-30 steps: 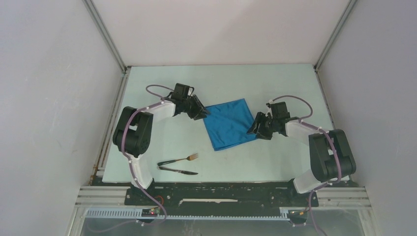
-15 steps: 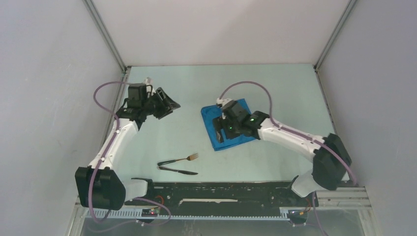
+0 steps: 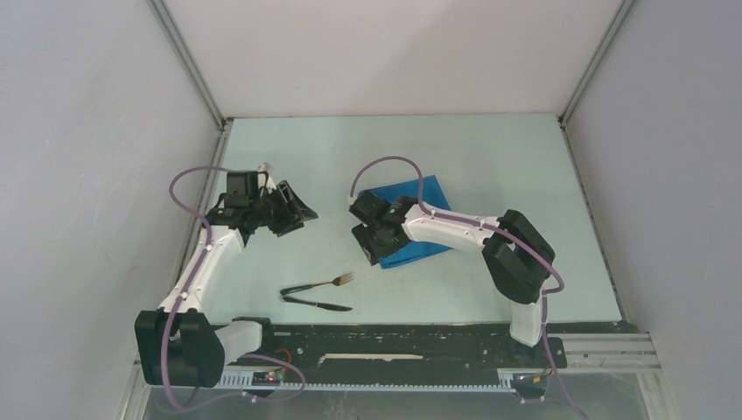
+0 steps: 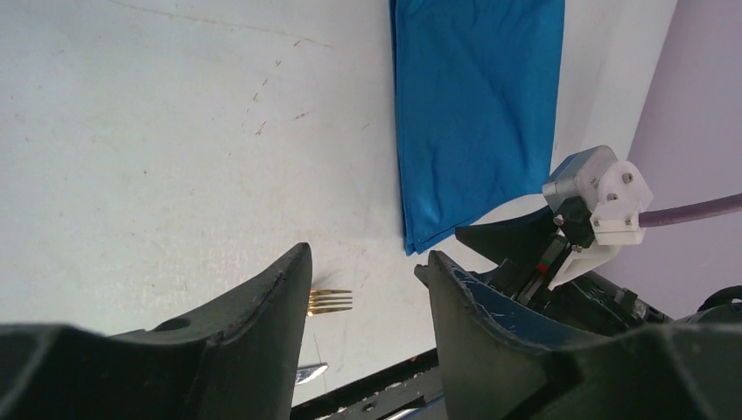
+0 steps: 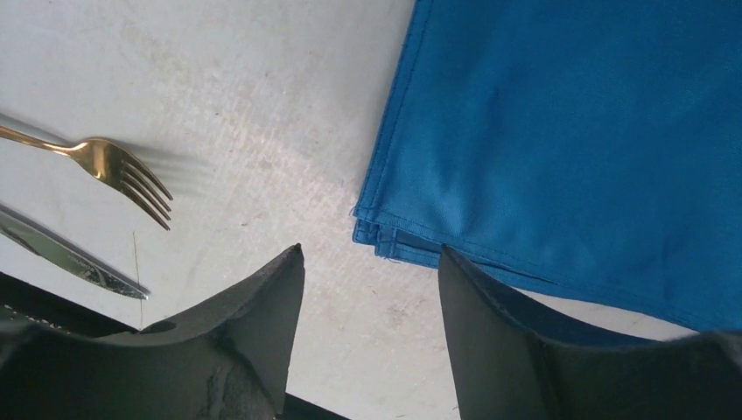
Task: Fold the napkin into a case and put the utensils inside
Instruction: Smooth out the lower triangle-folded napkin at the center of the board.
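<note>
From my station, the napkin (image 3: 427,197) lies folded into a rough rectangle, several layers thick, in the middle of the table (image 3: 490,157), slightly turned. The right gripper (image 3: 371,240) is over its near-left corner. Through the right wrist camera I see that gripper (image 5: 367,262) with its fingers spread and nothing between them. The napkin's (image 5: 577,149) stacked corner edges sit just beyond the gap, closer to the right-hand finger. I cannot tell whether the fingers touch the cloth.

The left gripper (image 3: 296,210) hangs to the left of the napkin, apart from it, and points toward it. In its wrist view the gripper (image 4: 367,258) is likewise spread and empty, with the fork's tines on the table showing in the gap. The napkin (image 4: 477,114) lies farther out and to the right.

The fork (image 3: 328,283) and knife (image 3: 319,304) lie side by side near the front edge, left of the napkin and clear of it. Their handles meet at the left end. From the right wrist, the fork's (image 5: 114,166) tines lie near the cloth's corner without touching, and the knife (image 5: 70,258) lies just below it.
</note>
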Action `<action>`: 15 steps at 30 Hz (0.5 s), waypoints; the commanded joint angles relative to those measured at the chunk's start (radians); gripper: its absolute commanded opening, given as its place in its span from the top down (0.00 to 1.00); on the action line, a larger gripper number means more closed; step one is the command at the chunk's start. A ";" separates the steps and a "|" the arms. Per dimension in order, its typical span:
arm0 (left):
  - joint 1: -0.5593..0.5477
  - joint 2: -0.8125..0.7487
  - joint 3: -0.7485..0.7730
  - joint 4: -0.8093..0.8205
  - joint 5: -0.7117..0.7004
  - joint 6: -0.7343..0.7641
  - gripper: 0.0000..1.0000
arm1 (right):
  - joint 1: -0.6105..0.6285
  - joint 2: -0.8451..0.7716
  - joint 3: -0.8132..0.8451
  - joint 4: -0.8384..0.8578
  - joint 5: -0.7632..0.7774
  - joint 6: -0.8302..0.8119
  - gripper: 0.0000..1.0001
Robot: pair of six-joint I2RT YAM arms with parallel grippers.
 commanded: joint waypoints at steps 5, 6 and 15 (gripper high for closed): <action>0.014 -0.010 -0.026 0.050 0.072 0.025 0.43 | 0.021 0.063 0.067 -0.031 0.019 -0.007 0.40; 0.015 -0.010 -0.026 0.053 0.075 0.024 0.43 | 0.021 0.075 0.070 -0.031 0.022 -0.008 0.40; 0.019 -0.001 -0.027 0.060 0.085 0.025 0.44 | 0.022 0.121 0.083 -0.024 0.047 -0.009 0.37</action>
